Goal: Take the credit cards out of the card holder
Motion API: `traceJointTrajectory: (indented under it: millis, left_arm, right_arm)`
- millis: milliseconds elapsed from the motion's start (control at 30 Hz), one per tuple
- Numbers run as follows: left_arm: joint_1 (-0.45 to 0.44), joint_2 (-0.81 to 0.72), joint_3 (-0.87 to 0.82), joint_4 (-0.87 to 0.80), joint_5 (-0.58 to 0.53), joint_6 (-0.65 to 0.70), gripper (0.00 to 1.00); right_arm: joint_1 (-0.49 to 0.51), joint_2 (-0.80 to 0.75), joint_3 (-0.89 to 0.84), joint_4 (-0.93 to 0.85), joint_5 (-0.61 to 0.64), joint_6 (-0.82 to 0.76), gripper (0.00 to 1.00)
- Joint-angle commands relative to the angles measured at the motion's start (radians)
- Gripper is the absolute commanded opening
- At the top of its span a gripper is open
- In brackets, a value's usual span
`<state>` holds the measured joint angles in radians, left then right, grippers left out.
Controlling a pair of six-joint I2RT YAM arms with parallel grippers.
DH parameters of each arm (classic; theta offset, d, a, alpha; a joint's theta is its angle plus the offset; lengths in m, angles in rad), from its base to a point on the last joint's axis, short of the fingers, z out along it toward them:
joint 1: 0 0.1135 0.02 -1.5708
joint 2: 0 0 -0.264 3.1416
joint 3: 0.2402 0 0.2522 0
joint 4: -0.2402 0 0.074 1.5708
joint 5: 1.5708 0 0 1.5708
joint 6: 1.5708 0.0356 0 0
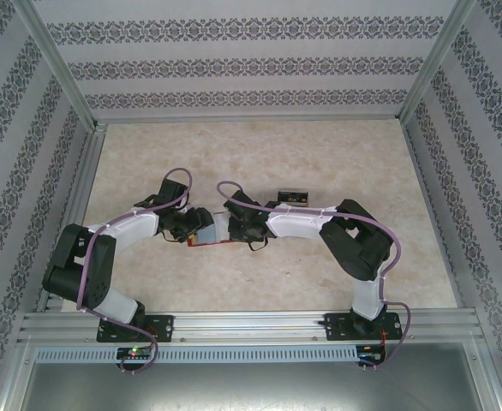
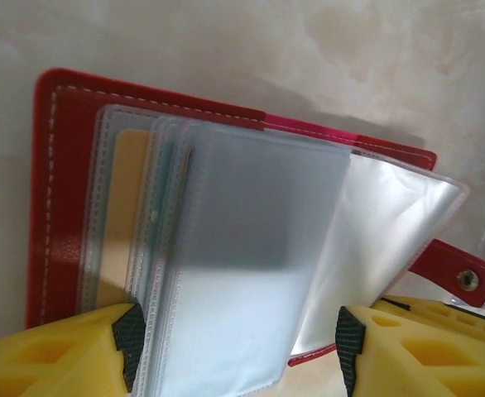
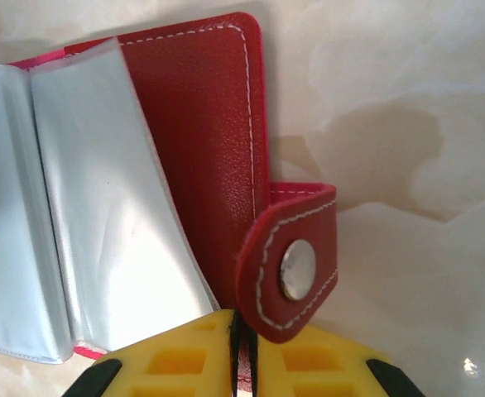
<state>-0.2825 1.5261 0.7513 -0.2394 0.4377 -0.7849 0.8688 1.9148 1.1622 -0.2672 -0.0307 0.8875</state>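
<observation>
The red card holder point(image 2: 64, 165) lies open on the table between both arms, its edge showing under them from above point(image 1: 208, 243). Its grey see-through pockets point(image 2: 251, 248) fan upward. A beige-gold card point(image 2: 131, 198) sits in a back pocket, with a teal card's edge point(image 2: 167, 161) beside it. My left gripper point(image 2: 239, 343) is open, its pads on either side of the pockets' lower edge. My right gripper point(image 3: 244, 347) is shut on the rim of the red cover point(image 3: 201, 124), just beside the snap tab point(image 3: 296, 265). A black card point(image 1: 292, 198) lies flat behind the right wrist.
The beige marbled tabletop point(image 1: 259, 154) is boxed in by patterned walls and metal posts point(image 1: 58, 60). A metal rail point(image 1: 251, 321) runs along the near edge, where both arm bases are bolted. Both forearms crowd the centre.
</observation>
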Motion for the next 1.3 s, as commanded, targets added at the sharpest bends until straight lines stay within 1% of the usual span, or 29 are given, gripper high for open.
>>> traceJointTrajectory:
  millis: [0,233,533,733,1033,1133,1267]
  left_arm:
    - [0.004,0.028,-0.032,0.081,0.09,-0.012,0.66]
    - [0.004,0.034,-0.039,0.15,0.163,-0.03,0.73]
    - [0.004,0.002,-0.044,0.195,0.212,-0.033,0.79]
    - [0.005,-0.025,-0.053,0.232,0.241,-0.035,0.88]
    - [0.003,-0.044,-0.055,0.272,0.288,-0.042,0.88]
    - [0.004,-0.06,-0.038,0.22,0.254,-0.019,0.88]
    - [0.004,-0.101,-0.005,0.073,0.118,0.049,0.89]
  right_arm:
    - [0.016,0.034,0.013,-0.016,0.014,-0.009,0.16]
    - [0.016,0.035,0.013,-0.015,0.012,-0.007,0.16]
    - [0.015,0.036,0.015,-0.017,0.012,-0.007,0.16]
    - [0.016,0.04,0.017,-0.017,0.01,-0.006,0.16]
    - [0.018,0.044,0.022,-0.02,0.011,-0.005,0.16]
    - [0.017,0.044,0.024,-0.022,0.011,-0.006,0.16]
    - [0.018,0.044,0.024,-0.023,0.011,-0.006,0.16]
